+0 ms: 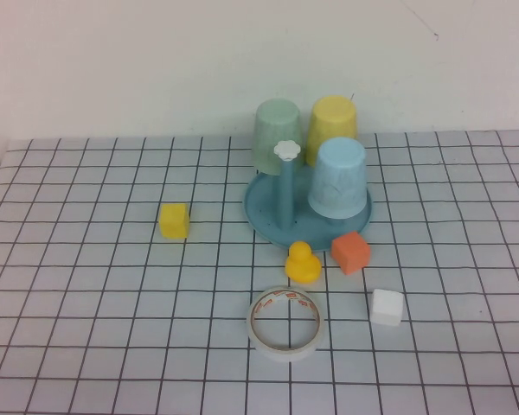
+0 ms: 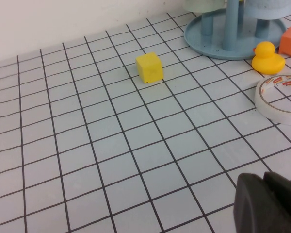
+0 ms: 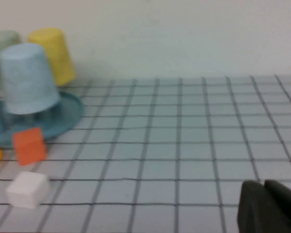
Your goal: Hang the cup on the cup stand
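Cup point(image 1: 332, 124): yellow, sitting upside down on the stand point(image 1: 268, 216), on a rear peg behind the blue cup point(image 1: 338, 177) and beside the green cup point(image 1: 278, 131); by the look of it, it is already hanging.
Cup axis: standing upright, mouth facing down toward the stand's dish.
Stand: sitting on the table point(image 1: 86, 328), white knob point(image 1: 287, 150) topping the middle post.
Left tool point(image 2: 269, 204): hovering high over the table, well apart from the stand on the yellow block's point(image 1: 174, 220) side; fingers point(image 2: 252, 201) appearing pressed together, holding nothing.
Right tool point(image 3: 266, 208): hovering high over the table, well apart from the stand on the white block's point(image 1: 387, 307) side; fingers point(image 3: 252, 206) appearing closed, holding nothing.
Key relation: the cup is lying beyond both tools, at the stand's far side; neither arm is looking clearly nearer, though the right wrist view is showing the cup more openly.
Near the stand: duck point(image 1: 302, 262), orange block point(image 1: 351, 252) and tape roll point(image 1: 285, 322) are sitting on the tools' side of it.
Judgement: the task is seeming finished, both arms parking clear.
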